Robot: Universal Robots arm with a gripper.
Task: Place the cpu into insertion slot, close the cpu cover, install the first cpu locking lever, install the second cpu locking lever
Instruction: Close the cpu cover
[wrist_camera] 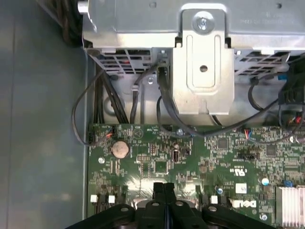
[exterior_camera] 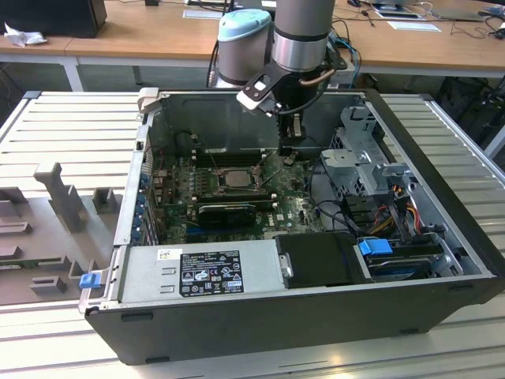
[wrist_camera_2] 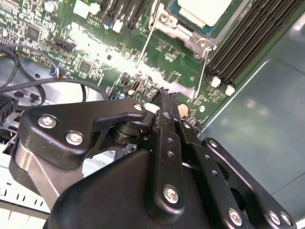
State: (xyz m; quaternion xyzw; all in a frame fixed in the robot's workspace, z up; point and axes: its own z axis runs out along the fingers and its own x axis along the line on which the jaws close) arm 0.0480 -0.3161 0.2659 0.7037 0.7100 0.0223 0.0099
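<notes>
The robot arm reaches down into the open computer case, which sits on the table. Its jaws are shut tight together and hold nothing. In both wrist views they hang low over the green board. I cannot tell if they touch it.

The cpu lies flat in the insertion slot, in the middle of the board. In the exterior view it is near the jaws, a little toward that view's left. In the second wrist view the cpu cover lies around the pale chip like a shiny frame. Two thin metal rods run out from the slot's corners over the board.

A round silver battery sits on the board. Black wires loop beside a grey metal bracket.
</notes>
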